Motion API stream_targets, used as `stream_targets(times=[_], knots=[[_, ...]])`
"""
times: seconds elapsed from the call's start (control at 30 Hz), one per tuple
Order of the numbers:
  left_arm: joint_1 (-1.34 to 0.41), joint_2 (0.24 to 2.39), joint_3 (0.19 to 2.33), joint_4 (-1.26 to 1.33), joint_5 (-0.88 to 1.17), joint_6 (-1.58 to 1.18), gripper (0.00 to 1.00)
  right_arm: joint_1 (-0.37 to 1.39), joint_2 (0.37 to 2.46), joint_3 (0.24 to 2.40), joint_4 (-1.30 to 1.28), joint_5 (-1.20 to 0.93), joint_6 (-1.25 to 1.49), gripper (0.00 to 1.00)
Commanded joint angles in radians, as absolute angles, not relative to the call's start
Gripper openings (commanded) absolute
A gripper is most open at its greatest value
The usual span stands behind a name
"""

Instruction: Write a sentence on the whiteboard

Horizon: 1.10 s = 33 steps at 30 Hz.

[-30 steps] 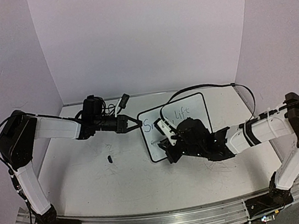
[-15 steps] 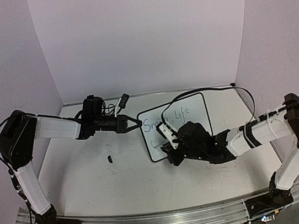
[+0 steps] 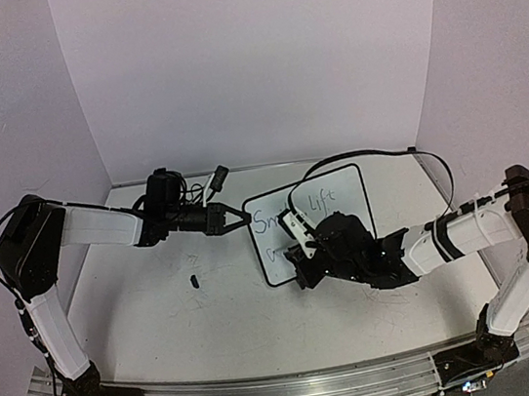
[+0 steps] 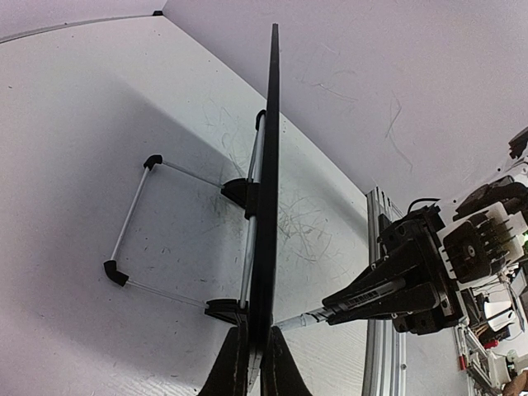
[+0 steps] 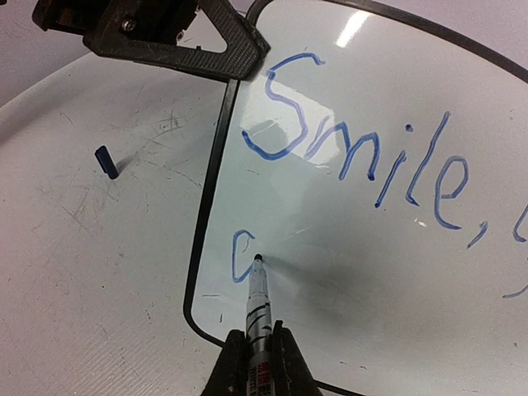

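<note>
We're seeing the sentence (image 5: 342, 157) cut off past "Smile," at right wrist's edge; overhead, right gripper (image 3: 297, 252) is covering the lower whiteboard (image 3: 355, 207).

Back wall (image 3: 255, 61): plain and pale, a soft purple-white. It stands flat behind the table.
Left wall (image 3: 5, 106): the same pale colour. It slants in toward the back.
Right wall (image 3: 503, 36): pale too. It slants in from the other side.
Table (image 3: 153, 317): big and white. It fills the space between the three walls.
Marks (image 5: 74, 210): thin grey scratches and scribbles all over the table top.
Rail (image 3: 272, 391): a shiny metal strip along the near edge of the table.
Light: soft and even. The side walls look a bit darker than the back one.
</note>
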State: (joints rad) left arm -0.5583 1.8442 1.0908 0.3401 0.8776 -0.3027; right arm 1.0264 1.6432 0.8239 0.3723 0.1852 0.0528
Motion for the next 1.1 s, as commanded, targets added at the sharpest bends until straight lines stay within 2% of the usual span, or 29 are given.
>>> stream_targets(times=[0.0,0.43,0.77,0.93,1.07], knots=[[-0.558,1.795,1.105,0.337,0.902,-0.304,0.0,1.021,1.64,0.861,0.41,0.197,0.059,0.0],[-0.558,1.796,1.106,0.337,0.901,-0.304,0.0,1.021,1.648,0.879,0.41,0.202,0.065,0.0],[-0.558,1.795,1.105,0.336,0.9,-0.302,0.0,1.023,1.625,0.856,0.411,0.12,0.043,0.0],[-0.558,1.793,1.104,0.336,0.898,-0.301,0.0,1.022,1.533,0.79,0.459,0.17,0.046,0.0],[-0.558,1.793,1.105,0.336,0.899,-0.302,0.0,1.02,1.564,0.818,0.421,0.248,0.044,0.0]])
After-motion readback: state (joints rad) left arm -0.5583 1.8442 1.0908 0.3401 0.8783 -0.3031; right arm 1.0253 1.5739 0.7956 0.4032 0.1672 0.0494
